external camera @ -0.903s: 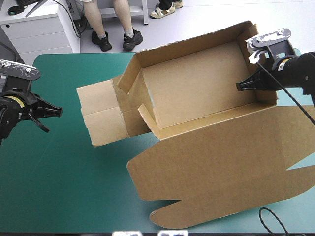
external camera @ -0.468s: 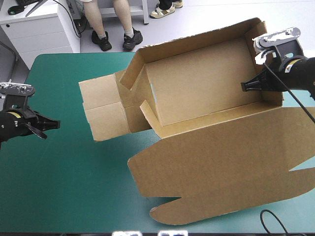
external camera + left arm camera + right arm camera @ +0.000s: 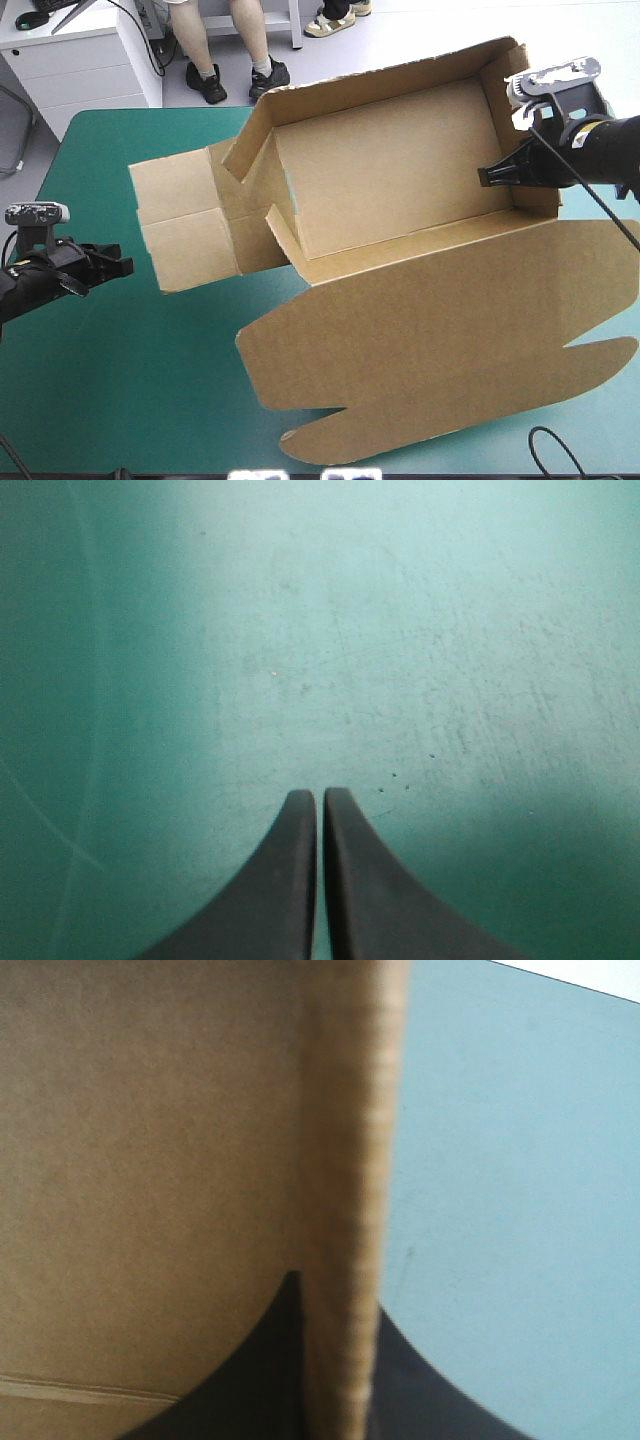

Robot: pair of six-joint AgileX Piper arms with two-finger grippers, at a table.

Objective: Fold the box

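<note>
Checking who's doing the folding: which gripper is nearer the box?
Right. The right gripper is shut on the box wall; the left gripper hangs over the teal-green cover, apart from it.

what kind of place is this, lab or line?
Probably a robot lab bench: teal-green covered table, left pincer shut over it, right pincer shut on a wall of a half-folded brown box.

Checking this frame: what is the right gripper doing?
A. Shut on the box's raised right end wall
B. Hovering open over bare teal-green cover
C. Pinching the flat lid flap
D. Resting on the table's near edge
A: the right gripper sits at the box's right end, and the right wrist view shows that raised end wall between its fingers.
</note>
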